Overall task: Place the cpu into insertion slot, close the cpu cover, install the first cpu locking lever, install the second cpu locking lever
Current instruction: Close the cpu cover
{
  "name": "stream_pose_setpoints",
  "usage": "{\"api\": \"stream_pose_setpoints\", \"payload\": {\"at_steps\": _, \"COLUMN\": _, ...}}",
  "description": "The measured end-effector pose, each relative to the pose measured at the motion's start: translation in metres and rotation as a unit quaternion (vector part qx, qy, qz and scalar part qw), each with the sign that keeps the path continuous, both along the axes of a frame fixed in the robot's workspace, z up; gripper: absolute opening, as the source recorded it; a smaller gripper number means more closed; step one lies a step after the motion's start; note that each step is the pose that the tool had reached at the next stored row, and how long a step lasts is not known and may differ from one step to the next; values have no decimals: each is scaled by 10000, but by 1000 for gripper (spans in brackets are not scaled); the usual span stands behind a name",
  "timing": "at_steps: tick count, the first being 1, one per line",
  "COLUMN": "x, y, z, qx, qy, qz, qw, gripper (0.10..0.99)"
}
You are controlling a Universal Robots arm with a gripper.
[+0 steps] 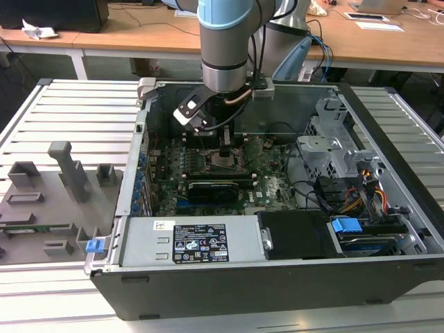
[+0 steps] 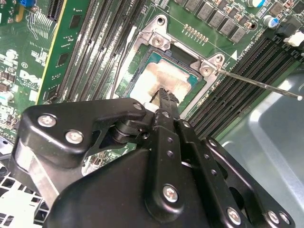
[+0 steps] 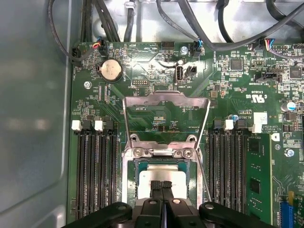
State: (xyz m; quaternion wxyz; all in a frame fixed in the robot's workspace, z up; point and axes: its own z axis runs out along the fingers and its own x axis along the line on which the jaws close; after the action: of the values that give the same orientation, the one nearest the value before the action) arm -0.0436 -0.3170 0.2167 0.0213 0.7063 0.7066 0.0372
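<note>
End effector (image 3: 161,184) clenched empty over cpu (image 3: 164,172) seated in insertion slot (image 3: 128,190); cpu cover (image 3: 166,98) raised open

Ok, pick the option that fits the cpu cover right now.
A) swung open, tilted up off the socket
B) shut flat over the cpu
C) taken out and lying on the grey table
A: in the first wrist view the cpu cover stands tilted up off the insertion slot, leaving the cpu bare in it below the tool.
</note>
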Motion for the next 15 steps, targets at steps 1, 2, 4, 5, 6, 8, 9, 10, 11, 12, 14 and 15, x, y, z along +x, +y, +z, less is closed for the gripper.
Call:
{"api": "stream_pose_setpoints", "payload": {"at_steps": 1, "x": 0, "y": 0, "z": 0, "qx": 0, "qy": 0, "qz": -1, "qw": 10000, "gripper": 106}}
{"api": "stream_pose_setpoints", "payload": {"at_steps": 2, "x": 0, "y": 0, "z": 0, "qx": 0, "qy": 0, "qz": -2, "qw": 10000, "gripper": 106}}
{"api": "stream_pose_setpoints", "payload": {"at_steps": 4, "x": 0, "y": 0, "z": 2, "qx": 0, "qy": 0, "qz": -5, "qw": 10000, "gripper": 106}}
{"api": "stream_pose_setpoints", "payload": {"at_steps": 5, "x": 0, "y": 0, "z": 2, "qx": 0, "qy": 0, "qz": -6, "qw": 10000, "gripper": 106}}
{"api": "stream_pose_setpoints", "payload": {"at_steps": 6, "x": 0, "y": 0, "z": 2, "qx": 0, "qy": 0, "qz": -6, "qw": 10000, "gripper": 106}}
{"api": "stream_pose_setpoints", "payload": {"at_steps": 8, "x": 0, "y": 0, "z": 5, "qx": -1, "qy": 1, "qz": -7, "qw": 10000, "gripper": 106}}
{"api": "stream_pose_setpoints", "payload": {"at_steps": 9, "x": 0, "y": -1, "z": 9, "qx": -2, "qy": 1, "qz": -9, "qw": 10000, "gripper": 106}}
{"api": "stream_pose_setpoints", "payload": {"at_steps": 10, "x": 0, "y": 0, "z": 11, "qx": -1, "qy": 1, "qz": -11, "qw": 10000, "gripper": 106}}
{"api": "stream_pose_setpoints", "payload": {"at_steps": 11, "x": 0, "y": 0, "z": 13, "qx": -1, "qy": 0, "qz": -13, "qw": 10000, "gripper": 106}}
{"api": "stream_pose_setpoints", "payload": {"at_steps": 12, "x": 0, "y": 0, "z": 14, "qx": 1, "qy": 0, "qz": -16, "qw": 10000, "gripper": 106}}
{"api": "stream_pose_setpoints", "payload": {"at_steps": 14, "x": 0, "y": 0, "z": 19, "qx": -1, "qy": 1, "qz": -20, "qw": 10000, "gripper": 106}}
{"api": "stream_pose_setpoints", "payload": {"at_steps": 15, "x": 0, "y": 0, "z": 24, "qx": -1, "qy": 1, "qz": -25, "qw": 10000, "gripper": 106}}
